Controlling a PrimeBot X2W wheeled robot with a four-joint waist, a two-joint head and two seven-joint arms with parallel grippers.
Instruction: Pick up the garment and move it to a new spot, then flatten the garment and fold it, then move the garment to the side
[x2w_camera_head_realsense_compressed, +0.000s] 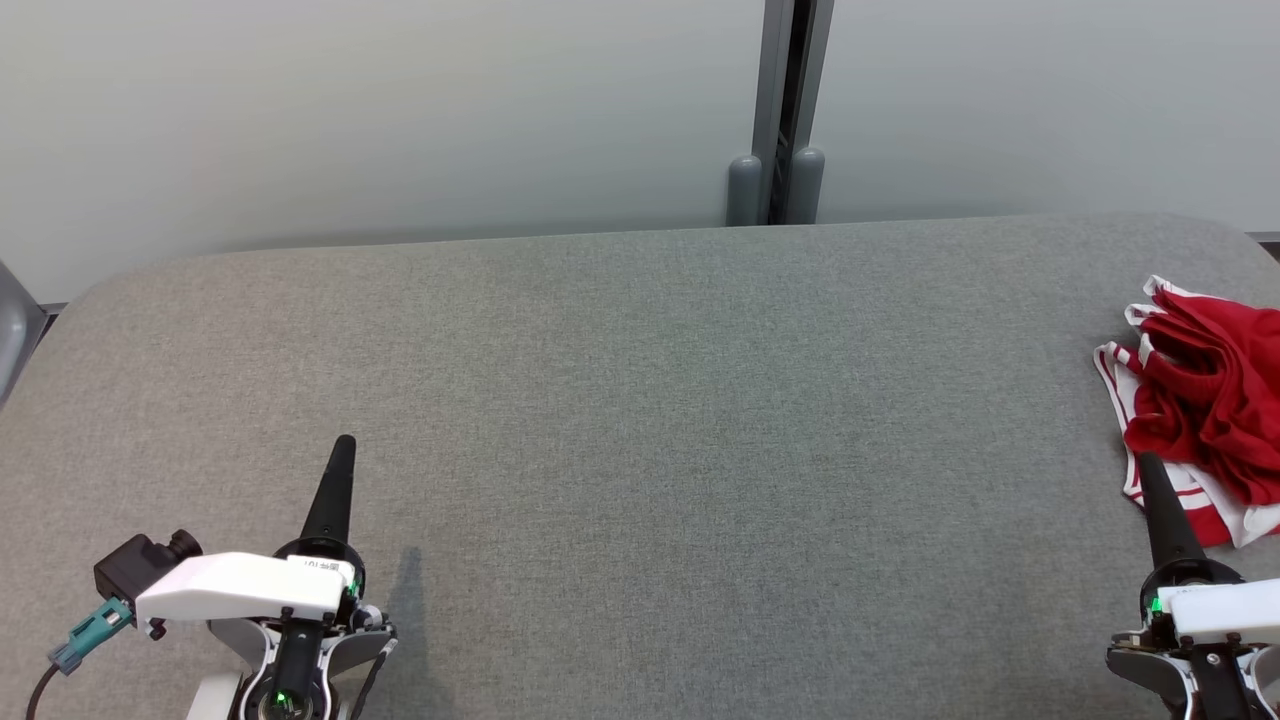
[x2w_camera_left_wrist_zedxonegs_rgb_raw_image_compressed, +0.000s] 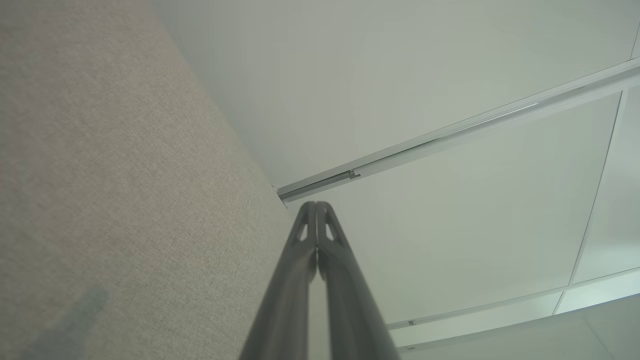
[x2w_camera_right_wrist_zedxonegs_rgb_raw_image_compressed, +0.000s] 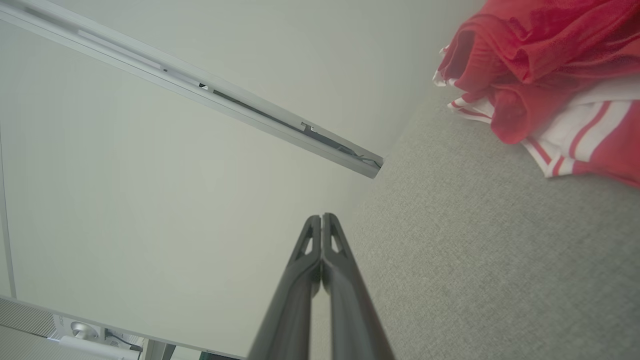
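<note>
So at this point the garment (x2w_camera_head_realsense_compressed: 1205, 390) was a red thing with white striped trim, lying in a crumpled heap way over at the right edge of the grey cloth-covered table (x2w_camera_head_realsense_compressed: 640, 420). It was partly cut off by the head view, so I couldn't say what kind of garment it actually was. Both claws were pinched fully together with nothing in them. The left claw (x2w_camera_head_realsense_compressed: 343, 442) sat over bare table at the near left, well apart from the heap. The right claw (x2w_camera_head_realsense_compressed: 1148, 462) had its tip right by the near edge of it (touching or just above, I couldn't tell from the head view, though its own wrist view had the cloth off to one side of the fingers). My guess on handling was that it'd be light, thin and totally floppy, with nothing stiff to push against and nothing breakable either. It looked likely to sag and trail the moment it got lifted. Dragging it over that cloth surface would probably just bunch it up more. The best place to take hold looked like the white striped hem nearest the right claw, or one of the raised red folds on top. The fingers would have to open first, and a pinch could easily catch several layers at once.
</note>
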